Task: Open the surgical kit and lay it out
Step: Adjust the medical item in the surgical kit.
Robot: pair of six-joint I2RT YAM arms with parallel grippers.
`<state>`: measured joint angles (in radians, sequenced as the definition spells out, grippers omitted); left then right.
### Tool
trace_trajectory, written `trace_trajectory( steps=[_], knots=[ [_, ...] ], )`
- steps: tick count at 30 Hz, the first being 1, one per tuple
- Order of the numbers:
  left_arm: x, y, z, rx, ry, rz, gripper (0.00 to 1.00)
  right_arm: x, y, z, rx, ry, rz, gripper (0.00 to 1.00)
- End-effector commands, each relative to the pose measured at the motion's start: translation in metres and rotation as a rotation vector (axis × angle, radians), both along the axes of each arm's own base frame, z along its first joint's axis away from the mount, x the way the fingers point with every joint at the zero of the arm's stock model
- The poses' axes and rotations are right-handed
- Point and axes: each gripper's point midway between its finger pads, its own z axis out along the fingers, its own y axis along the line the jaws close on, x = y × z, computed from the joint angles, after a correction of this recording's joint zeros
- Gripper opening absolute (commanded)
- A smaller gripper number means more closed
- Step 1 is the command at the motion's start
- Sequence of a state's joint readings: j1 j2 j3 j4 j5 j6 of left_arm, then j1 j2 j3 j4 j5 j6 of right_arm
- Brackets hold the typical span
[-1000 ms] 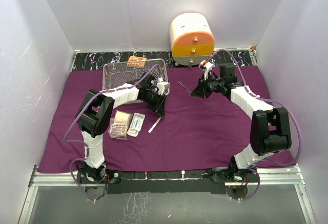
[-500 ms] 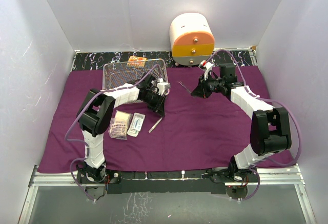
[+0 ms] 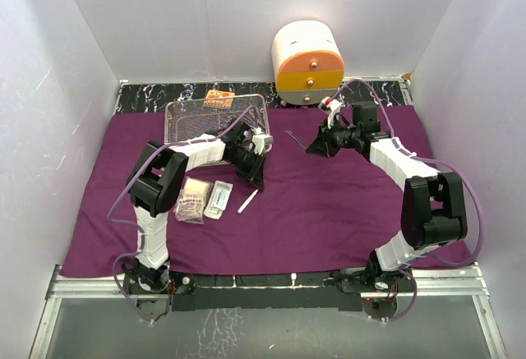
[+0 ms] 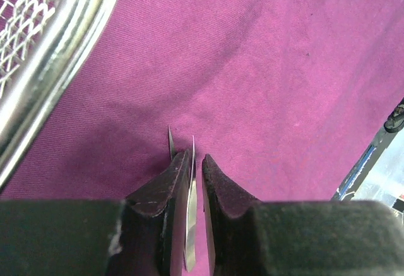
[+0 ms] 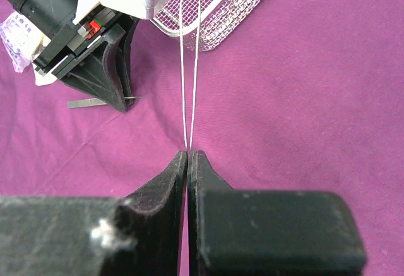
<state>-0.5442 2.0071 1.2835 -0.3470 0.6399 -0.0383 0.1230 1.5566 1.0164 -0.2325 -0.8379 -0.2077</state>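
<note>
- White walls close in a table draped with a large purple cloth (image 3: 329, 211); a black marbled strip (image 3: 156, 96) shows along its far edge.
- From the overhead camera, a white-and-orange drawer cabinet (image 3: 308, 62) stands at 12 o'clock, just beyond the cloth.
- At about 10 o'clock from the cloth's centre sits the wire-mesh tray (image 3: 197, 121), with an orange packet (image 3: 219, 98) lying against its far rim.
- Left gripper (image 3: 259, 182) is low over the cloth just off the tray's near right corner. Its jaws are nearly closed, about to pinch the flat metal tweezers (image 4: 190, 213).
- Both tweezer tips poke out past the fingertips (image 4: 170, 175), down at the cloth. The other end trails toward 7 o'clock.
- Two small flat packets (image 3: 194, 199) lie side by side on the cloth at 8 o'clock from that gripper.
- Right gripper (image 3: 312, 149) is at 2 o'clock from the left one, a short gap between them. Its jaws are pressed fully together on one end of thin metal forceps (image 5: 187, 138).
- In the right wrist view, two slim shanks run from the jaws toward the tray at 12 o'clock. No ring handles can be made out.
</note>
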Motion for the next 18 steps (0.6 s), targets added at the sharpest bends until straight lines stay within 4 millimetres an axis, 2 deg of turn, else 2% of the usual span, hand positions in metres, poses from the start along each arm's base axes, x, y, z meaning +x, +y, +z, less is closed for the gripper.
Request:
trace_trajectory(
  steps=[1, 11, 18],
  knots=[
    [0.003, -0.004, 0.012, -0.026, 0.007, 0.001, 0.12, 0.003, 0.001, 0.014, 0.017, -0.062, 0.013, 0.0],
    [0.004, -0.006, 0.019, -0.036, 0.007, 0.019, 0.0, 0.003, 0.001, 0.013, 0.017, -0.061, 0.013, 0.0],
    [0.013, 0.0, 0.029, 0.02, -0.027, 0.158, 0.0, 0.003, 0.001, 0.012, 0.015, -0.056, 0.012, 0.0]
  ],
)
